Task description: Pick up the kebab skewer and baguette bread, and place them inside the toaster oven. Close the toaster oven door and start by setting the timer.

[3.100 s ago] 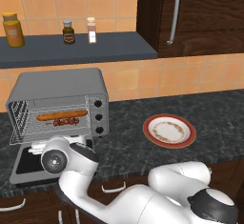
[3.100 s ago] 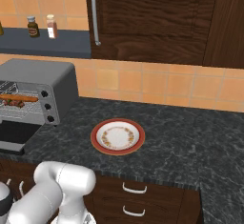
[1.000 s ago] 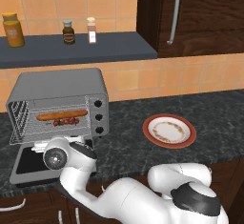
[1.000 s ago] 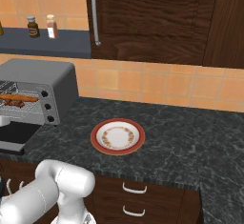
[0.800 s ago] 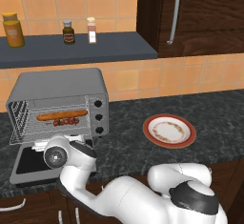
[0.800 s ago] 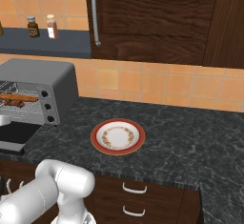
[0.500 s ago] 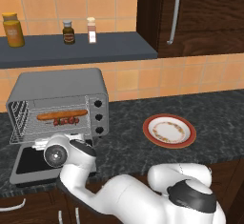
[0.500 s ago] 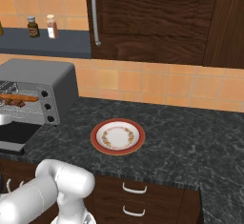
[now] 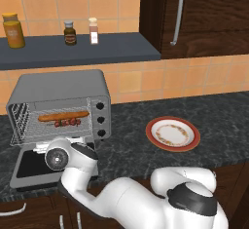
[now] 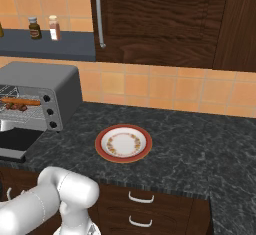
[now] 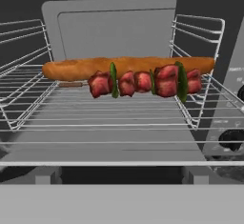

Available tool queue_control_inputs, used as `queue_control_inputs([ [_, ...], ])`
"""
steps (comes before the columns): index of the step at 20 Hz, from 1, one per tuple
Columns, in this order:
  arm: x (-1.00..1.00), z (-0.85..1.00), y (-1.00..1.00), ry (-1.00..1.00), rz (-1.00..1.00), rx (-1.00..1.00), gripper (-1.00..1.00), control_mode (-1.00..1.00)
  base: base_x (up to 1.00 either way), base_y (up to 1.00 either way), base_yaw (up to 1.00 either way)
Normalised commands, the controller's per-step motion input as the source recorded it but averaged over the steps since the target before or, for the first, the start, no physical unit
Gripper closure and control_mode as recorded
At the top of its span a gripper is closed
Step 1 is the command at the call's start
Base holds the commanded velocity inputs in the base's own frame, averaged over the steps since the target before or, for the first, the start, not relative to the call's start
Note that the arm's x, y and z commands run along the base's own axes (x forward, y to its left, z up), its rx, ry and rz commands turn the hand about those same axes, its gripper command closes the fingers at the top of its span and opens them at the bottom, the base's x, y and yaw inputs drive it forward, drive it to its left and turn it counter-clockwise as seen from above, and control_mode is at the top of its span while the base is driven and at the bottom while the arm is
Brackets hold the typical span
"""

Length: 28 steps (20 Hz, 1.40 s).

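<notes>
On the dark counter [image 9: 204,111], the toaster oven [image 9: 63,94] stands as before, its door [image 9: 34,167] dropped flat in front. Since a second ago the arm's elbow has shifted only slightly before that door. Inside, on the wire rack [image 11: 119,113], the baguette bread [image 11: 126,66] lies just behind the kebab skewer [image 11: 143,82], unchanged. The gripper's jaws are spread fully and hold nothing.

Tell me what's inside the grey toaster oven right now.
On the wire rack inside the boxy grey toaster oven lie a slim tan baguette and, in front of it, a skewer of red-brown meat chunks. The skewer hides part of the baguette.
</notes>
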Motion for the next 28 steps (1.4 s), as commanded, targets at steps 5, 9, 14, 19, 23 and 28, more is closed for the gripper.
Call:
queue_control_inputs([
  [5,0.08,0.01,0.0,0.0,0.0,0.0,-1.0,-1.0,0.0,0.0,0.0],
  [9,0.01,0.0,0.0,0.0,0.0,0.0,-1.0,-1.0,0.0,0.0,0.0],
  [14,0.01,0.01,0.0,0.0,0.0,0.0,-1.0,-1.0,0.0,0.0,0.0],
  [19,0.0,0.01,0.0,0.0,0.0,0.0,-1.0,-1.0,0.0,0.0,0.0],
  [23,0.0,0.06,0.0,0.0,0.0,0.0,-1.0,-1.0,0.0,0.0,0.0],
  [28,0.0,0.04,0.0,0.0,0.0,0.0,-1.0,-1.0,0.0,0.0,0.0],
])
